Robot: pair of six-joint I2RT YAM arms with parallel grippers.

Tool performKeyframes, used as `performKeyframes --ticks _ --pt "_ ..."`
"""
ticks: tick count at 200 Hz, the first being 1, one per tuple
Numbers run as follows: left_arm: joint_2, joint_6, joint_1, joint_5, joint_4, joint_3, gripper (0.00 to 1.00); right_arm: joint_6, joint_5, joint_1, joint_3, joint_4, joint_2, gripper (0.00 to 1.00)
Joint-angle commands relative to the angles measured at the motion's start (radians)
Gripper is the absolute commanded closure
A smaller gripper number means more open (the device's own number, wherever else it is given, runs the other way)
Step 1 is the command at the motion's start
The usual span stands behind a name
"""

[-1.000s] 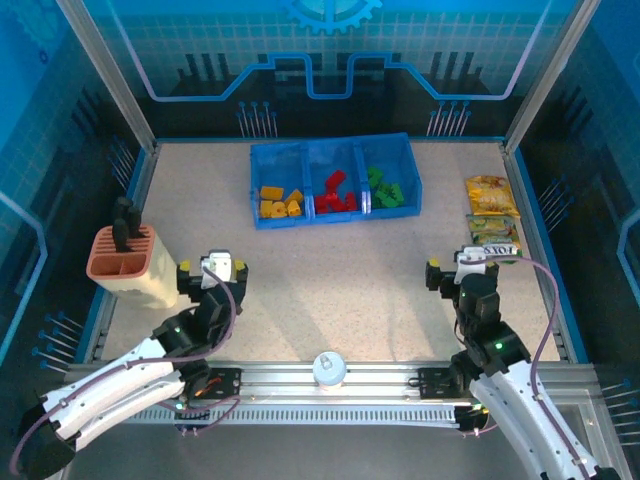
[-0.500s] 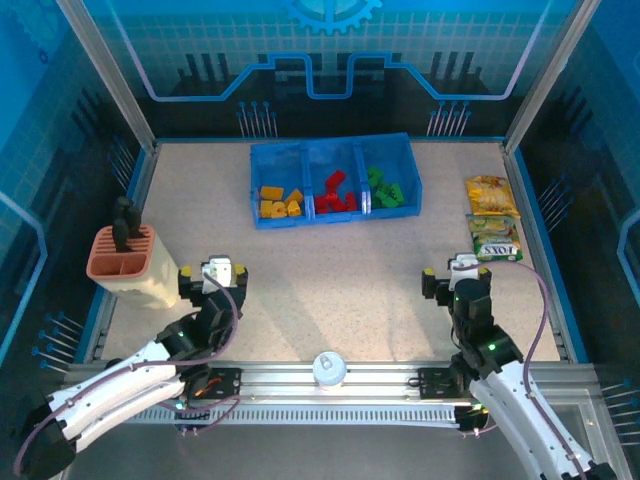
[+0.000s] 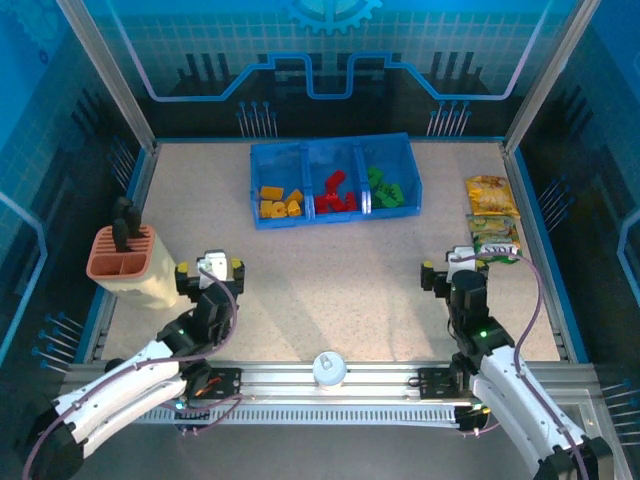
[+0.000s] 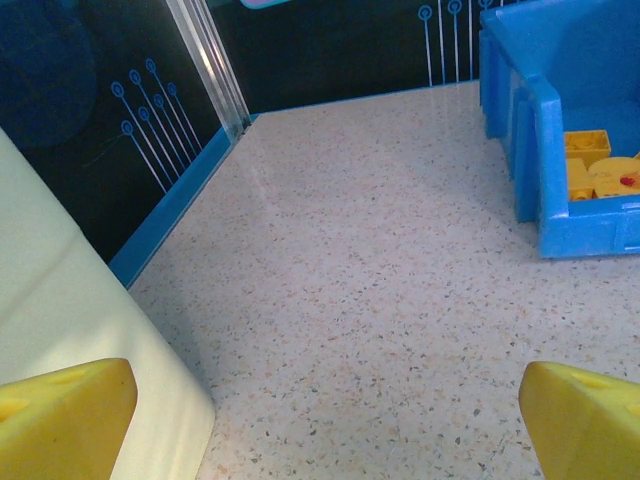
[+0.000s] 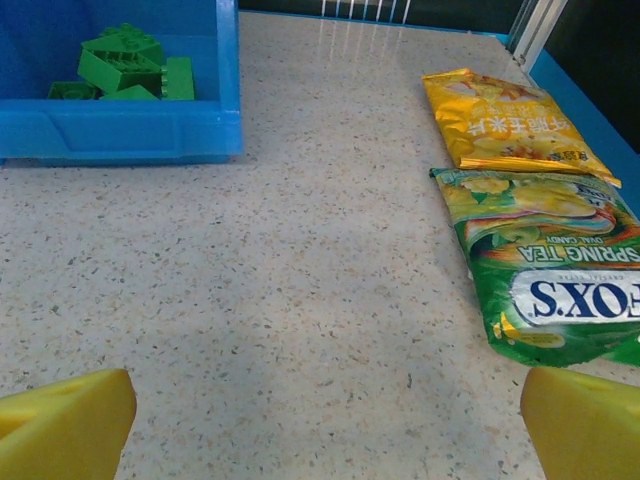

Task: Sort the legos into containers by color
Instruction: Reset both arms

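Below all, a speckled beige tabletop point(image 3: 330, 270), edged with a blue strip and fenced by aluminium posts and dark panels lit blue with line patterns. At the far middle of it, a shallow translucent blue plastic tray point(image 3: 335, 219) of three side-by-side compartments, split by two blue walls. In the left compartment, small yellow-orange studded plastic bricks point(image 3: 279, 203); in the middle one, red bricks point(image 3: 337, 194); in the right one, green bricks point(image 3: 386, 189), heaped loosely, some tilted against one another. Right of the tray and well apart from it, a gold-orange snack packet point(image 5: 510, 118) lying flat, and touching its near edge a green snack packet point(image 5: 550, 262). At the left edge, a terracotta-coloured slotted holder point(image 3: 122, 258) on a cream body, with a dark object point(image 3: 122, 222) standing in it. Just beside the holder, the left gripper point(image 4: 320, 425), yellow fingertips point(image 4: 60, 410) spread wide over bare table. Near the green packet, the right gripper point(image 5: 320, 420), likewise spread wide above the speckled surface.
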Motion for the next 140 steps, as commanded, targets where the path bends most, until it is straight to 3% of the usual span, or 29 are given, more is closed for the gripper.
performKeyframes --ticks 1,140 --pt "0.032 0.01 0.024 0.041 0.07 -0.008 0.01 -0.026 -0.01 -0.02 -0.02 0.158 0.025 0.0" --pt "0.149 0.052 0.154 0.143 0.314 -0.036 0.01 -0.067 -0.056 -0.063 -0.081 0.421 0.105 0.0"
